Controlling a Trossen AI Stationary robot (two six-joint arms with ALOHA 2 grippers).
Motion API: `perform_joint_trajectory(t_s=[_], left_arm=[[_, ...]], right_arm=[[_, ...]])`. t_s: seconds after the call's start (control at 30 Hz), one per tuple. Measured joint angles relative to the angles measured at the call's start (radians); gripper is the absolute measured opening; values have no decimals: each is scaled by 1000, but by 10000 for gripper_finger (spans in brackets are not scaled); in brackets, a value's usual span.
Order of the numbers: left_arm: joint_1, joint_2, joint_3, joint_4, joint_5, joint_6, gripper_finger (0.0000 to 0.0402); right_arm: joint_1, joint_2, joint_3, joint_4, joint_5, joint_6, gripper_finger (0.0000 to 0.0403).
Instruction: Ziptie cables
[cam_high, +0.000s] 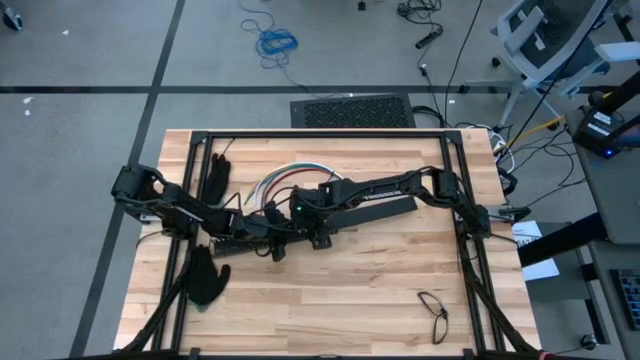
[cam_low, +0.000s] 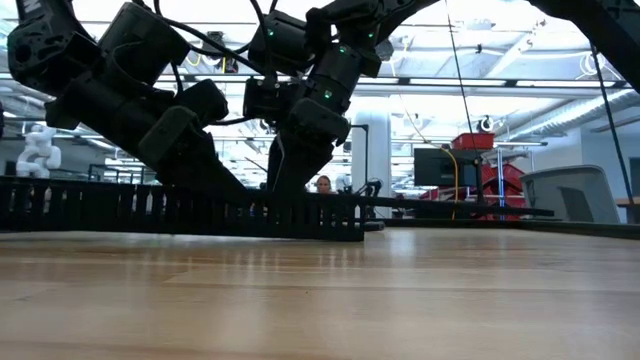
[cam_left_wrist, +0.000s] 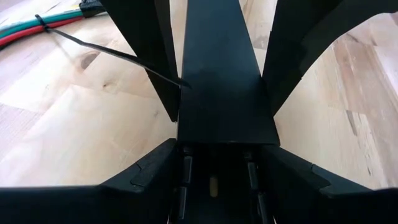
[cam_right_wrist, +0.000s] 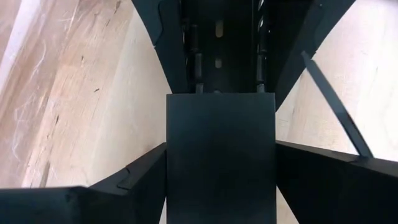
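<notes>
The cables, red, green and white, loop on the far middle of the table. A thin dark ziptie is wrapped round the cables. Its tail runs toward the grippers. My left gripper and my right gripper face each other tip to tip at the table's middle. Both are shut on black bars, one slotted and one flat, that meet end to end. The high view shows the flat bar sticking out below the right arm. My left gripper has the slotted bar's end between its two fingers, one at each long edge. The fingers lie along the bar, coming slanting down from the table's left. My right gripper holds the flat bar's left end between its two fingers, one at each long edge. It comes steeply down from the right, its fingers along the bar. The bars meet in the gap between them.
A flat black bar lies under the right arm and a slotted one under the left. Black gloves lie at the far left and near left. Glasses lie near right. A black frame rims the table.
</notes>
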Motion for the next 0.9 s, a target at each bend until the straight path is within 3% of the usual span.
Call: perform_joint_trajectory(t_s=[0.43, 0.9], left_arm=[[0, 3, 3, -33, 18, -8, 219], [3, 4, 2, -44, 22, -69, 355]], right_arm=[[-1, 3, -1, -12, 10, 6, 253], [-3, 3, -2, -10, 18, -1, 253]])
